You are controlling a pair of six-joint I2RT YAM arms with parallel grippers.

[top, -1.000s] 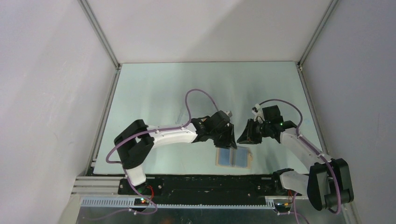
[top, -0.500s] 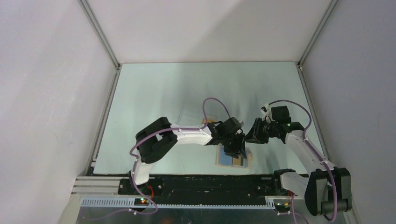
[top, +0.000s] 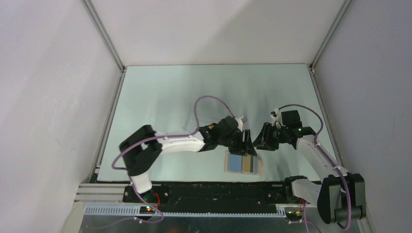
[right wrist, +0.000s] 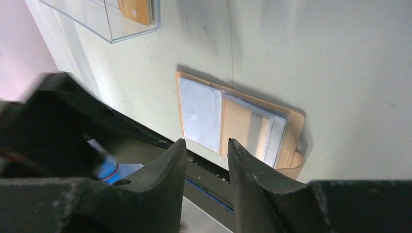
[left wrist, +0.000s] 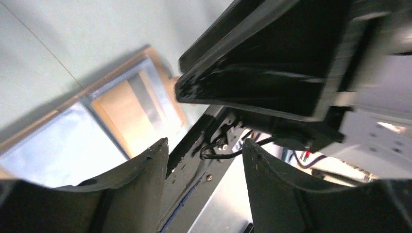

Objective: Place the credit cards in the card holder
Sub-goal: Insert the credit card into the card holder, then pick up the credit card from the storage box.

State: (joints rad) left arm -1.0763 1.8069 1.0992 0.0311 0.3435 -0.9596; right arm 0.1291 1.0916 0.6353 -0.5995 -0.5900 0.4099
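Observation:
The card holder (top: 235,163) lies open and flat by the table's front edge, tan with blue lining. One orange-yellow credit card (top: 249,165) sits in its right half, behind a clear sleeve (right wrist: 245,128). My left gripper (top: 247,147) hovers just behind the wallet, open and empty (left wrist: 204,145). The left wrist view shows the wallet (left wrist: 58,150) and the card (left wrist: 128,111) lower left. My right gripper (top: 258,141) hangs close beside the left one, open with nothing between its fingers (right wrist: 205,145). Another credit card (right wrist: 138,9) rests in a clear box.
The clear plastic box (right wrist: 104,22) stands on the table behind and left of the wallet. The right arm's black gripper body (left wrist: 272,63) fills the top of the left wrist view. The table's front edge and black base rail (right wrist: 214,174) lie just beyond the wallet.
A card now lies in the wallet's right half, which showed only blue lining a second ago. The left gripper has drawn back from the wallet. Both grippers have opened wider.

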